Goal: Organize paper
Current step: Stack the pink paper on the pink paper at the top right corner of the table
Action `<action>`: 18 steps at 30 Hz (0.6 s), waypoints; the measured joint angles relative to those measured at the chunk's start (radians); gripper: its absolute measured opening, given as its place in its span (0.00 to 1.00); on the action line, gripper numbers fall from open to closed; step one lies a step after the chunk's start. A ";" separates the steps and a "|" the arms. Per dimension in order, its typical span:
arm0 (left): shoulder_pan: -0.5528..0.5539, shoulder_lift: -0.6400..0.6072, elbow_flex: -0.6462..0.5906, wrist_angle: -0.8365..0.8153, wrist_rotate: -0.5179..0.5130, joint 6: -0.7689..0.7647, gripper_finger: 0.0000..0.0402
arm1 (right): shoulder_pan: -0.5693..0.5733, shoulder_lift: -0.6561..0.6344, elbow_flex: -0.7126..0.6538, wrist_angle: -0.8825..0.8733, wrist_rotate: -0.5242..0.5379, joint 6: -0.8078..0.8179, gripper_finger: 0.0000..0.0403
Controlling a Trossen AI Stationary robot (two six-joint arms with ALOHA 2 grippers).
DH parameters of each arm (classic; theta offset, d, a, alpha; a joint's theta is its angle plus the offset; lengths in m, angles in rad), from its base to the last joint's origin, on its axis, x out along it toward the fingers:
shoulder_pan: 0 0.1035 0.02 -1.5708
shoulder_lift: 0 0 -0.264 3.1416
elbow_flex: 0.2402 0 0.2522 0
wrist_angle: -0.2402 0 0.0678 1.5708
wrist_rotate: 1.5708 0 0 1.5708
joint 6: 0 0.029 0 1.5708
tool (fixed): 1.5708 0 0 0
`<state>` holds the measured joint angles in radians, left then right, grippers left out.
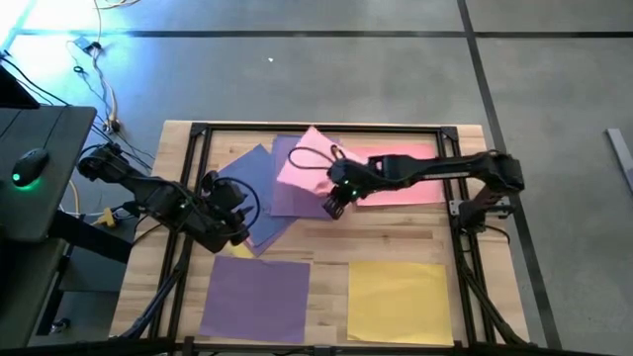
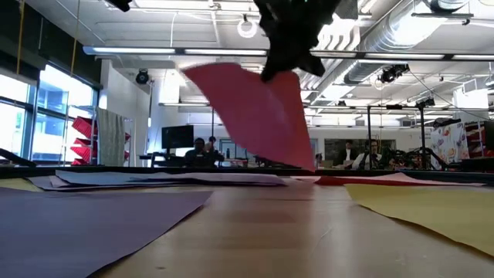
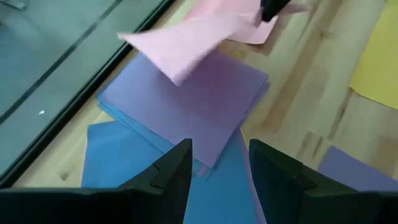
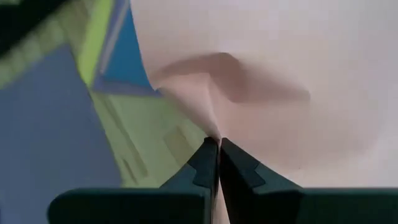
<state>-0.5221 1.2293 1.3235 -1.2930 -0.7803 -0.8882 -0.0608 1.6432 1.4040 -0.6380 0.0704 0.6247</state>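
A pink paper sheet is raised over the middle of the table, with my right gripper shut on it. Beneath it lies a loose pile with a purple sheet on blue sheets. My left gripper hovers open above the pile's near left side, with nothing between its fingers. A second pink sheet lies flat at the far right. My right gripper pinches the pink sheet at its edge between the two shut fingertips, and the paper puckers there. The fingers slant down from above. The sheet hangs slanting below the gripper, its lower end reaching down to the sheets on the table.
A purple sheet and a yellow sheet lie flat side by side near the front edge. A black frame borders the wooden top. A dark side desk with a mouse stands to the left. People sit in the room behind.
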 joint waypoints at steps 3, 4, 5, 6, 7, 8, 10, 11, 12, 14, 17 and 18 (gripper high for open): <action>0.007 0.000 0.000 -0.001 -0.001 0.001 0.34 | -0.023 -0.081 0.001 0.035 0.020 0.056 0.00; 0.008 0.000 0.000 -0.002 -0.001 0.001 0.34 | -0.032 -0.109 0.001 0.038 0.034 0.080 0.00; 0.009 0.000 0.000 -0.002 -0.001 0.001 0.34 | -0.043 -0.136 0.001 0.038 0.046 0.105 0.00; 0.009 0.000 0.000 -0.002 -0.001 0.001 0.34 | -0.055 -0.168 0.001 0.040 0.054 0.124 0.00; 0.009 0.000 0.000 -0.002 -0.002 0.001 0.34 | -0.068 -0.204 -0.002 0.045 0.059 0.135 0.00; 0.009 0.000 0.000 -0.003 -0.007 0.001 0.34 | -0.080 -0.244 -0.010 0.061 0.066 0.140 0.00; 0.009 0.000 0.000 -0.002 -0.016 0.001 0.34 | -0.109 -0.351 -0.053 0.096 0.090 0.165 0.00; 0.009 0.000 0.000 -0.002 -0.016 0.001 0.34 | -0.126 -0.408 -0.090 0.096 0.100 0.188 0.00; 0.009 0.000 0.000 -0.002 -0.018 0.001 0.34 | -0.142 -0.467 -0.136 0.091 0.111 0.218 0.00; 0.009 0.000 0.000 0.001 -0.019 0.001 0.34 | -0.164 -0.589 -0.253 0.087 0.127 0.310 0.00; 0.009 0.000 0.000 0.007 -0.021 -0.008 0.34 | -0.169 -0.756 -0.441 0.161 0.122 0.469 0.00; 0.009 0.000 0.000 0.009 -0.024 -0.016 0.34 | -0.169 -0.798 -0.500 0.222 0.104 0.516 0.00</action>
<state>-0.5129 1.2296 1.3235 -1.2837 -0.8045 -0.9043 -0.2295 0.8452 0.9040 -0.4162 0.1740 1.1411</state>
